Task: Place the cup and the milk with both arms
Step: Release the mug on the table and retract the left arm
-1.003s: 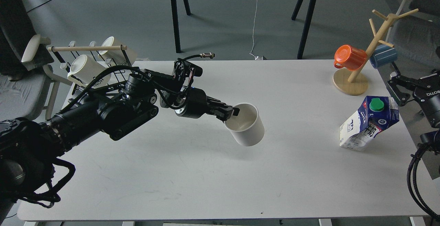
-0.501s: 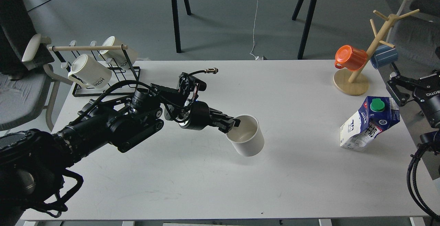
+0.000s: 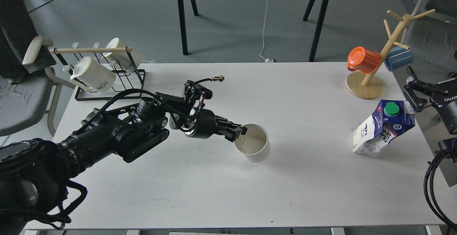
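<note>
The cup (image 3: pixel 254 146) is a plain white mug with a cream inside, near the middle of the white table (image 3: pixel 200 199). It stands nearly upright, low on the tabletop; its handle is hidden by my left gripper (image 3: pixel 240 133), which is shut on the cup's near-left rim. The milk (image 3: pixel 382 128) is a dented blue-and-white carton with a green cap, standing upright at the table's right side. My right gripper (image 3: pixel 413 94) hangs past the right table edge, just right of the carton and apart from it; its fingers look spread.
A black wire rack (image 3: pixel 107 85) with two cream "HOME" mugs stands at the back left. A wooden mug tree (image 3: pixel 371 74) with an orange mug (image 3: pixel 363 60) and a blue mug (image 3: pixel 398 58) stands at the back right, behind the carton.
My left arm has lowered the cup and turned it from tilted to nearly upright, bringing it down to the tabletop. The carton and the right arm have hardly moved.
</note>
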Robot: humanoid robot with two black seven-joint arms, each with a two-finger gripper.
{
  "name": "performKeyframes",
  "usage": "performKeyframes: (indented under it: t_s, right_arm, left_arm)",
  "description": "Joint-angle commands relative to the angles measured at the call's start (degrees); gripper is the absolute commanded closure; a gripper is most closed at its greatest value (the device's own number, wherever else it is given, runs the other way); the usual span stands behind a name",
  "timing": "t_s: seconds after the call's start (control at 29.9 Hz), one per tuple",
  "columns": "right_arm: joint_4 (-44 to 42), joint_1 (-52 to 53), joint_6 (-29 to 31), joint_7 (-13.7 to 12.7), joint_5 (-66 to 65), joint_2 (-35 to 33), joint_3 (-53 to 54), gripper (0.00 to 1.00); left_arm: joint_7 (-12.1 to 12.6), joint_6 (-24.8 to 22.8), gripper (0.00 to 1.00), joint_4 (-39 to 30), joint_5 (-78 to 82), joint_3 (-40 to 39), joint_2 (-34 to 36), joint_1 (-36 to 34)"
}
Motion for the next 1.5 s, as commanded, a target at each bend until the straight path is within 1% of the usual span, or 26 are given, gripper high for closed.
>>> performKeyframes:
  t_s: [0.0, 0.07, 0.13, 0.23, 0.27, 0.3, 0.37, 0.47, 0.53, 0.7, 0.8, 0.9, 1.0, 1.14, 1.2, 1.37, 1.47]
  right_arm:
    - [-0.03, -0.26, 0.00, 0.03, 0.00, 0.01, 0.00, 0.01]
    - [-0.03, -0.35, 0.00, 0.03, 0.00, 0.01, 0.00, 0.01]
    - [0.06, -0.35, 0.00, 0.03, 0.00, 0.09, 0.00, 0.01]
    - [0.24, -0.26, 0.00, 0.03, 0.09, 0.09, 0.26, 0.01]
    - [0.32, -0.26, 0.00, 0.03, 0.18, 0.01, 0.61, 0.01]
    - [0.59, -0.26, 0.00, 0.03, 0.18, 0.01, 1.22, 0.01]
    - [1.03, -0.26, 0.00, -0.05, 0.36, -0.17, 2.54, 0.01]
    - [2.69, -0.44, 0.00, 0.12, 0.62, -2.79, 4.65, 0.01]
    - [3.13, -1.40, 0.00, 0.47, 2.10, -5.17, 4.92, 0.01]
    - [3.23, -8.42, 0.00, 0.30, 17.99, -10.27, 4.92, 0.01]
    - [3.23, -13.69, 0.00, 0.30, 23.02, -12.38, 4.92, 0.01]
    - [3.31, -18.87, 0.00, 0.38, 24.17, -13.79, 4.92, 0.01]
    - [3.31, -24.68, 0.00, 0.38, 24.35, -13.71, 4.48, 0.02]
    - [3.14, -29.87, 0.00, 0.30, 23.65, -12.13, 3.60, 0.01]
    - [3.14, -31.46, 0.00, 0.21, 23.21, -9.85, 2.46, 0.01]
    - [2.96, -30.59, 0.00, 0.30, 20.31, -3.61, -2.28, 0.01]
    - [2.70, -28.13, 0.00, 0.38, 17.59, 1.22, -4.48, 0.01]
  left_arm:
    - [0.00, -0.28, 0.74, 0.00, -0.06, -0.07, 0.27, -0.05]
    - [0.00, -0.46, 0.70, -0.09, -0.23, -0.16, 0.54, -0.14]
    - [0.00, -0.64, 0.64, -0.17, -0.41, -0.42, 0.98, -0.23]
    - [0.00, -1.51, 0.52, -0.70, -1.28, -1.21, 1.59, -0.31]
    - [0.00, -2.04, 0.46, -0.88, -2.50, -1.74, 1.85, -0.40]
    - [0.00, -2.83, 0.39, -1.14, -4.78, -2.78, 2.38, -0.40]
    - [0.00, -4.38, 0.30, -1.84, -10.57, -4.72, 3.61, -0.40]
    - [0.00, -4.38, 0.25, -2.46, -21.72, -8.93, 7.03, -0.58]
    - [0.00, -4.38, 0.25, -2.37, -28.67, -11.83, 9.49, -0.58]
    - [0.00, -4.38, 0.24, -1.94, -48.34, -19.74, 17.13, 0.12]
    - [0.00, -4.38, 0.23, -1.06, -64.33, -21.25, 21.70, 1.26]
    - [0.00, -4.38, 0.23, 0.79, -79.11, -21.16, 26.54, 2.05]
    - [0.00, -4.38, 0.21, 2.63, -88.01, -20.99, 29.10, 4.60]
    - [0.00, -4.38, 0.20, 3.17, -90.14, -20.99, 31.39, 7.32]
    - [0.00, -4.38, 0.19, 3.17, -90.14, -21.08, 31.39, 9.61]
    - [0.00, -4.38, 0.18, 3.17, -89.97, -20.99, 31.13, 11.37]
    - [0.00, -4.38, 0.18, 3.17, -89.88, -20.81, 30.95, 11.81]
